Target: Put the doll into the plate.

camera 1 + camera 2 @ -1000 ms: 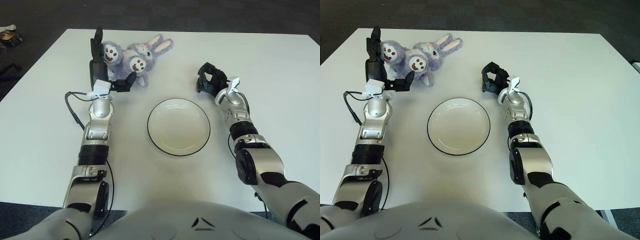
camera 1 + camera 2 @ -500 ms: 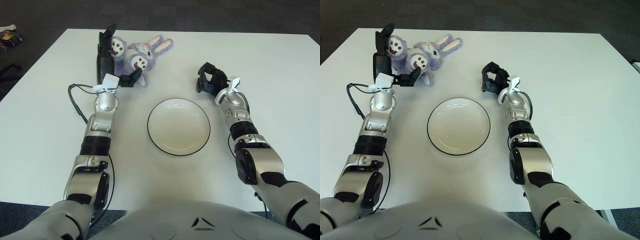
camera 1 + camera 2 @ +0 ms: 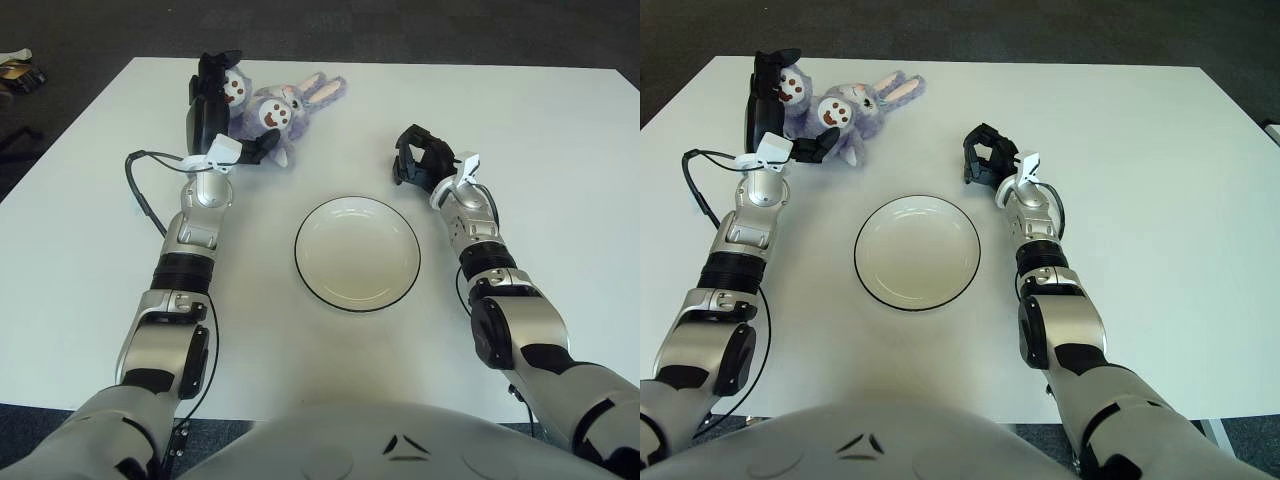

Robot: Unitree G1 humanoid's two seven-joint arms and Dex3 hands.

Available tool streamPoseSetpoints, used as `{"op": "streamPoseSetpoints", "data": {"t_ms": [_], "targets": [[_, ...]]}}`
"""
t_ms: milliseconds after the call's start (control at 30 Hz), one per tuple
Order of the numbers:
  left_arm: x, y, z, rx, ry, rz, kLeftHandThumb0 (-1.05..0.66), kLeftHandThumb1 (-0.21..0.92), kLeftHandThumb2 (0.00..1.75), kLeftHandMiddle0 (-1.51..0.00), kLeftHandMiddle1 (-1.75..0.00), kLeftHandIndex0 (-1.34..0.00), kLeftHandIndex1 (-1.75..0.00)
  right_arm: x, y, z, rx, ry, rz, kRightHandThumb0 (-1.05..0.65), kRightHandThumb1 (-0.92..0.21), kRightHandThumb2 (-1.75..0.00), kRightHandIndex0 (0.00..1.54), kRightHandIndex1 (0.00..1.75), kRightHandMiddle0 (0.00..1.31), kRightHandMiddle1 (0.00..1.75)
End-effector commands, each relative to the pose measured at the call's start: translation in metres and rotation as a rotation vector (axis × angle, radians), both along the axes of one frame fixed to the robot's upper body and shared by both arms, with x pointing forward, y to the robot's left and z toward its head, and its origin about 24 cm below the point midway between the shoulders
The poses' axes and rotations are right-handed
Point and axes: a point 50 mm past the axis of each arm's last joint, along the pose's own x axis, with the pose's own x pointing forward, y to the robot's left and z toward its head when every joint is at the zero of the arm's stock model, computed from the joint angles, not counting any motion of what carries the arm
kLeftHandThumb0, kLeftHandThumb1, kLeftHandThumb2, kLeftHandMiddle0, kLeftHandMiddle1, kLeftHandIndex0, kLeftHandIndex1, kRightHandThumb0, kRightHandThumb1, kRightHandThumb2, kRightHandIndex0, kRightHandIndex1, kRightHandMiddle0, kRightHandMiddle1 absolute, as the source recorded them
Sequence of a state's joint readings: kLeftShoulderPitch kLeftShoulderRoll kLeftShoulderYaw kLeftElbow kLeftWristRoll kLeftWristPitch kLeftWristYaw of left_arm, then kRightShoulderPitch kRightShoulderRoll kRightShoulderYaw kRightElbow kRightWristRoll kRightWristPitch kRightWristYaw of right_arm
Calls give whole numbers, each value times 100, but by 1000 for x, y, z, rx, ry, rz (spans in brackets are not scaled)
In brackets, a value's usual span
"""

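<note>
The doll (image 3: 272, 108), a purple plush rabbit with pink-lined ears and two round brown-and-white soles facing up, lies on the white table (image 3: 560, 130) near its far edge, left of centre, with the ears pointing right. The left hand (image 3: 222, 118) is at the doll's left side: its dark fingers (image 3: 207, 85) stand upright against the outer sole, curling over the top of it, while the thumb reaches across below the inner sole, so the hand brackets the doll's near-left part. Contact with the plush is plain at the upper fingers; whether the hold is firm enough to carry it cannot be told, and the doll shows resting on the table. A black cable (image 3: 140, 195) loops out from the left wrist and lies over the table to the left of the forearm. The plate (image 3: 357, 253), round, cream-coloured with a dark rim, sits at the centre of the table, nearer the robot than the doll and well apart from it, holding nothing. The right hand (image 3: 419, 160) shows to the upper right of the plate, near its rim but not touching it, with fingers curled inward and nothing between them; a small white tag sits at its wrist. The right forearm runs down the right side of the plate toward the robot's body. Dark carpet (image 3: 400, 25) surrounds the table
</note>
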State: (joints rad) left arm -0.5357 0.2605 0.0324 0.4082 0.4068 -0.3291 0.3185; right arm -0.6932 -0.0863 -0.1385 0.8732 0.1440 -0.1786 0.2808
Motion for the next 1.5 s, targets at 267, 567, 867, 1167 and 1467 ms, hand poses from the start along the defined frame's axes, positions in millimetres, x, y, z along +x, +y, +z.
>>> {"op": "streamPoseSetpoints", "data": {"t_ms": [267, 567, 867, 1167, 1467], "targets": [[7, 3, 3, 82, -19, 101, -6, 0, 140, -28, -155, -8, -172, -6, -2, -14, 6, 58, -5, -45, -41, -121, 108, 175, 54, 175], [8, 3, 2, 110, -32, 135, 40, 35, 115, -59, -161, -34, -175, -6, -2, -14, 3, 54, -1, -45, -41, -120, 108, 175, 54, 175], [9, 3, 1, 110, -62, 167, 50, 22, 141, -68, -174, -74, -175, -7, -2, -14, 5, 54, -2, -45, -42, -119, 107, 175, 53, 175], [9, 3, -1, 88, -56, 200, 55, 14, 153, -75, -175, -93, -175, -6, -2, -14, 7, 60, -7, -45, -42, -119, 105, 175, 53, 175], [7, 3, -3, 6, -17, 172, 56, 12, 156, -78, -175, -98, -175, -7, -2, -14, 1, 54, 0, -45, -43, -118, 105, 175, 53, 175]]}}
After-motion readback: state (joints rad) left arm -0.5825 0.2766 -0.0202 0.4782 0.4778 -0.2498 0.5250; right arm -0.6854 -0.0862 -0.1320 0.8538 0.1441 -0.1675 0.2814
